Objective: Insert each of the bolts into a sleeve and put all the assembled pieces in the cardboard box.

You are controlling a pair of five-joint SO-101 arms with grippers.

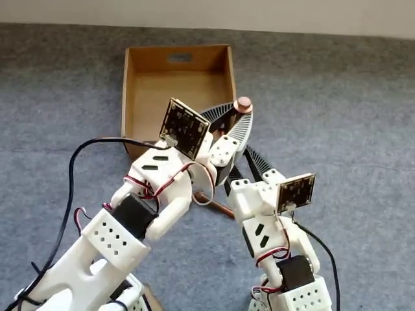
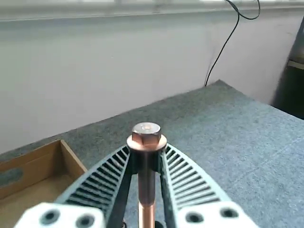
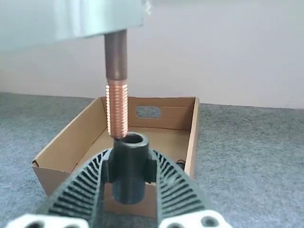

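left arm raised at the near right corner of the cardboard box (image 1: 133,84), left gripper (image 2: 147,153) clamped just under the bolt (image 2: 146,135) head. Bolt axis vertical, threads down, tip at the sleeve (image 3: 129,173) mouth; can't tell if it's entered. Right gripper (image 3: 130,161) grips the sleeve upright, bore up, in front of the box. Bolt's head is hidden in the right wrist view.

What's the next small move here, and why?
Probably centre the bolt over the sleeve and lower it: its threaded tip sits at the rim, seemingly off-centre, sleeve upright in the right gripper, bolt in the left gripper.
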